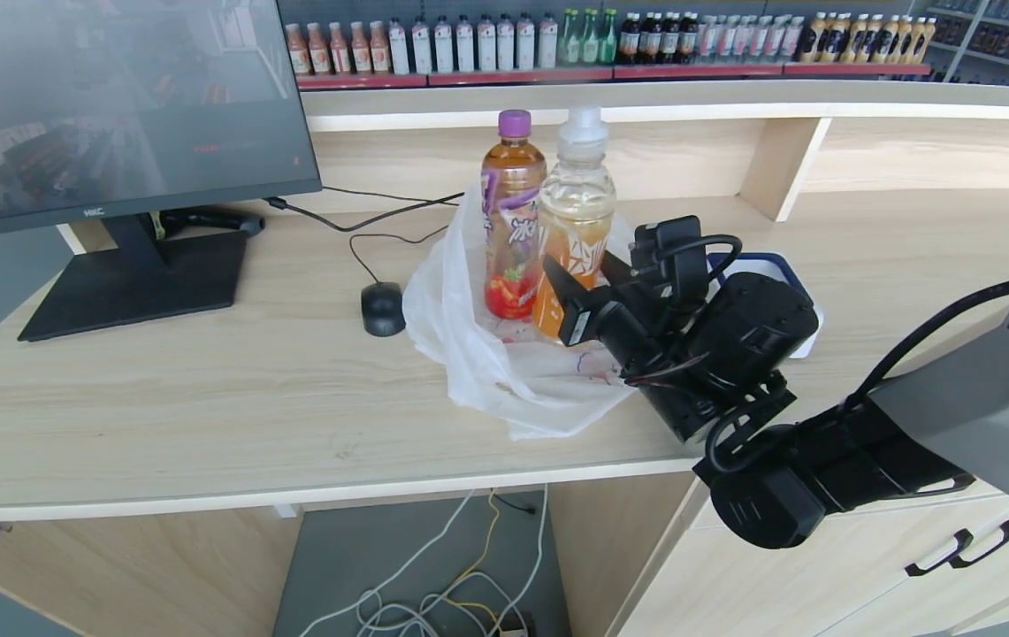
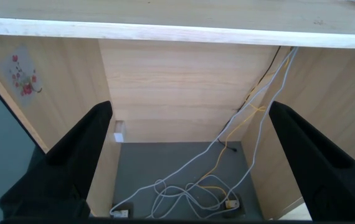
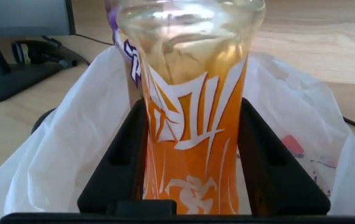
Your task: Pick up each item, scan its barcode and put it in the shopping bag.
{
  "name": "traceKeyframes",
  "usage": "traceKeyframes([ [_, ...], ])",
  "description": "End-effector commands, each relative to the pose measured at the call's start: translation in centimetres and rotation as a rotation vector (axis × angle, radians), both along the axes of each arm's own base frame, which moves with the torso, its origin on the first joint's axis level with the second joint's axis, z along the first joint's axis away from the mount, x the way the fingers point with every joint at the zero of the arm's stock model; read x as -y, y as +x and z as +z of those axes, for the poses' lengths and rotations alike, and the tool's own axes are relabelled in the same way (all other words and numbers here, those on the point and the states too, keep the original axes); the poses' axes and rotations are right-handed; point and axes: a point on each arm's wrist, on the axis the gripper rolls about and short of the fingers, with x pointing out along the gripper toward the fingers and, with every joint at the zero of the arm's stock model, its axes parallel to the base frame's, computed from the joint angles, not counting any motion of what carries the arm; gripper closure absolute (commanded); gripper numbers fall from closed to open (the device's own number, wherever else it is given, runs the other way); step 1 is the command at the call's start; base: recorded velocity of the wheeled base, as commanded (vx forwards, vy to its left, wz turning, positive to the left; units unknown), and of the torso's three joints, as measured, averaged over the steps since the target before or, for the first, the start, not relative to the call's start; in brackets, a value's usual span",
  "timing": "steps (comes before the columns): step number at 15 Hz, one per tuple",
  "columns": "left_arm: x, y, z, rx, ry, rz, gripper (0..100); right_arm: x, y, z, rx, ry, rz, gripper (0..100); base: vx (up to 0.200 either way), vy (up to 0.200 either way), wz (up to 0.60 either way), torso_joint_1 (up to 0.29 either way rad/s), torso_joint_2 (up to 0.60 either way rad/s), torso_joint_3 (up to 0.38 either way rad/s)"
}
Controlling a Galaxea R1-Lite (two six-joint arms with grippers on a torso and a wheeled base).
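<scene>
- The orange-labelled bottle [image 1: 577, 208] stands upright between the two fingers of the right pincer [image 1: 579, 265], which grips it at its narrow waist, one finger on each side.
- In the right wrist view the right pincer [image 3: 193, 143] has a black finger [image 3: 121, 162] pressed against each flank of the orange-labelled bottle [image 3: 193, 93], so it is closed on the bottle.
- The bottle stands inside the open white shopping bag [image 1: 469, 345], which lies crumpled on the pale wooden counter [image 1: 203, 389], near the middle of the head view.
- This bottle is clear plastic with a white cap. It has pale liquid in its upper bulge and an orange wrap with white markings below.
- The purple-capped bottle [image 1: 513, 221] stands upright in the same bag at 9 o'clock of the orange-labelled bottle, just beside it. It holds amber drink and has a purple and red label.
- The right arm comes in from 4 o'clock in the head view, with its wrist low over the counter edge and the fingers pointing toward 11 o'clock.
- The left pincer [image 2: 190, 162] hangs below the counter top with its fingers [image 2: 78, 162] spread wide, holding nothing. It faces the recess where loose cables [image 2: 190, 193] lie.
- A black mouse [image 1: 382, 308] sits at 9 o'clock of the bag, and a monitor [image 1: 106, 97] stands at 10 o'clock.
</scene>
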Motion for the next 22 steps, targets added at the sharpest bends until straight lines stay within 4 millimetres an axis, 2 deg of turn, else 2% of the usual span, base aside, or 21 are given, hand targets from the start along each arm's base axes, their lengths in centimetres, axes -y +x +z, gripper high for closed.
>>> traceKeyframes([
  [1,0.0,0.0,0.0,-0.001,0.0,0.0,0,-0.2,-0.4,-0.5,-0.015,-0.011,0.01,100,0.0,0.0,0.0,0.0,0.0,0.0],
  [8,0.0,0.0,0.0,-0.001,0.0,0.0,0,-0.2,-0.5,-0.5,-0.016,-0.012,0.018,100,0.0,0.0,0.0,0.0,0.0,0.0],
  [9,0.0,0.0,0.0,-0.001,0.0,0.0,0,-0.2,-0.6,-0.4,-0.013,-0.006,0.018,0,0.0,0.0,0.0,0.0,0.0,0.0],
  [15,0.0,0.0,0.0,0.002,0.001,0.0,0,0.6,-1.5,0.7,-0.005,0.02,0.019,0,0.0,0.0,0.0,0.0,0.0,0.0],
  [20,0.0,0.0,0.0,0.0,0.0,0.0,0,2.5,-4.0,2.2,0.003,0.025,0.019,0,0.0,0.0,0.0,0.0,0.0,0.0],
  [22,0.0,0.0,0.0,0.0,0.0,0.0,0,4.2,-6.3,3.3,0.005,0.027,0.02,0,0.0,0.0,0.0,0.0,0.0,0.0],
])
